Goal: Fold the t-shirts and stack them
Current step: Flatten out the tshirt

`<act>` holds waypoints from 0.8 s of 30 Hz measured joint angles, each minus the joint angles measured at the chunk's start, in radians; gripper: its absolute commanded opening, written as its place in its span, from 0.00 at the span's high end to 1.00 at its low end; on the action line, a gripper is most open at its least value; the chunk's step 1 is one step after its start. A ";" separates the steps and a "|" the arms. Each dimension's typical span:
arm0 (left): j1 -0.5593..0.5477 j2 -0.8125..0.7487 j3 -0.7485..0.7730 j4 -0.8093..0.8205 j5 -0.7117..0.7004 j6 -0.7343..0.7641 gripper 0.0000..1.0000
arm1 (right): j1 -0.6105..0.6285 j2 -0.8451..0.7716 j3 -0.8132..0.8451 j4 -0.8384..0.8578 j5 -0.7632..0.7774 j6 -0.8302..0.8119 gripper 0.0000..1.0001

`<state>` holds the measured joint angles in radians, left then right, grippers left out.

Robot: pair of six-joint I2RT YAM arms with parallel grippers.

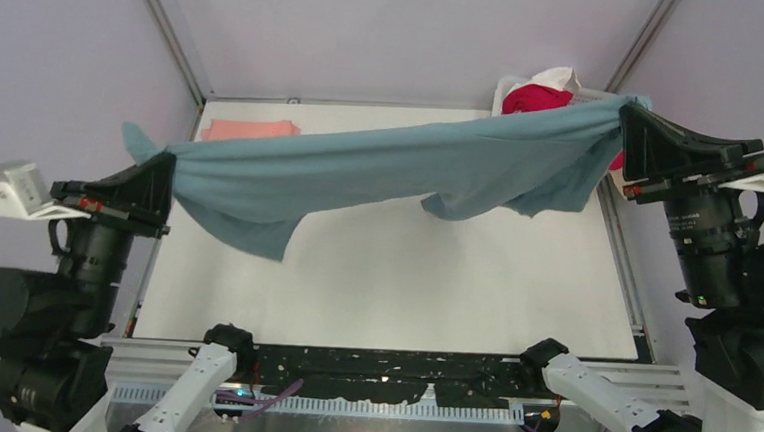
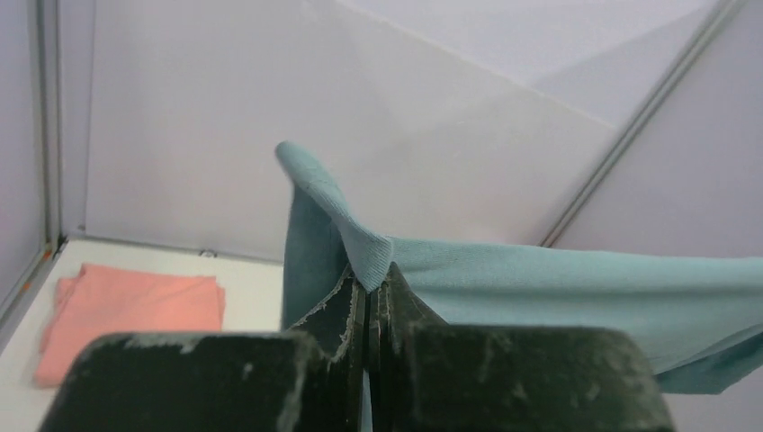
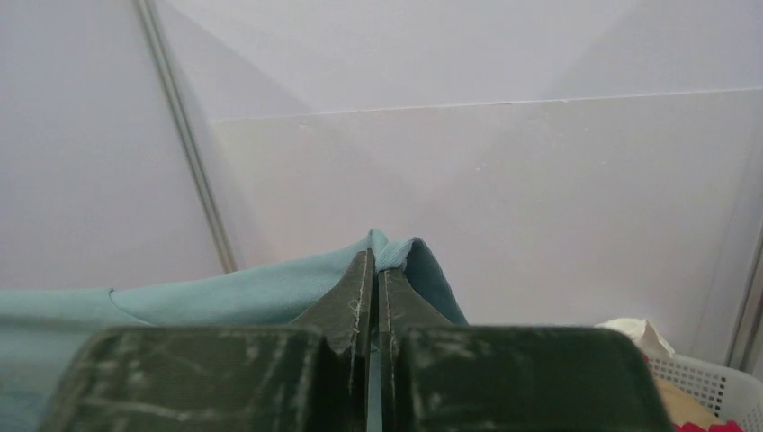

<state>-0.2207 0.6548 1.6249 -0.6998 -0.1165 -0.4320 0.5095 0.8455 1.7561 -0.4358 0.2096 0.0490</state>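
The blue-grey t-shirt (image 1: 381,166) hangs stretched in the air between both arms, sagging at its lower edge above the table. My left gripper (image 1: 168,158) is shut on its left end, seen pinched in the left wrist view (image 2: 371,270). My right gripper (image 1: 627,113) is shut on its right end, seen in the right wrist view (image 3: 376,261). A folded salmon-pink t-shirt (image 1: 250,129) lies flat at the table's back left, also in the left wrist view (image 2: 126,315). A red shirt (image 1: 535,98) and a white one (image 1: 559,79) lie in the basket.
A white lattice basket (image 3: 711,382) stands at the back right corner, behind the right gripper. The white table (image 1: 404,278) lies under the hanging shirt. Enclosure walls and metal posts (image 1: 169,28) surround the table.
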 measured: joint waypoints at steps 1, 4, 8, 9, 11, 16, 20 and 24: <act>0.000 -0.011 0.021 -0.004 0.017 0.003 1.00 | 0.000 -0.007 0.014 -0.017 -0.026 -0.002 0.94; 0.000 -0.018 0.098 -0.009 0.065 0.014 1.00 | 0.000 -0.013 0.061 -0.068 -0.103 -0.007 0.94; 0.000 -0.017 0.170 -0.014 0.104 0.024 1.00 | 0.000 -0.012 0.123 -0.112 -0.166 -0.017 0.94; 0.000 -0.017 0.179 -0.013 0.108 0.026 1.00 | 0.000 -0.012 0.134 -0.117 -0.171 -0.022 0.94; 0.000 -0.017 0.184 -0.013 0.112 0.026 1.00 | 0.000 -0.008 0.164 -0.120 -0.172 -0.038 0.94; 0.000 0.037 0.182 -0.005 0.086 0.026 1.00 | 0.001 0.041 0.201 -0.089 -0.069 -0.090 0.94; 0.000 0.194 0.190 0.019 -0.011 0.034 1.00 | 0.001 0.177 0.210 -0.010 0.096 -0.150 0.95; 0.000 0.412 0.119 0.084 -0.116 0.048 1.00 | -0.049 0.422 0.195 0.093 0.217 -0.188 0.93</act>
<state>-0.2207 1.0664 1.7439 -0.6163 -0.2321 -0.3840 0.4603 1.2678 1.9511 -0.3428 0.4267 -0.1394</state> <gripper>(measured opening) 0.015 0.073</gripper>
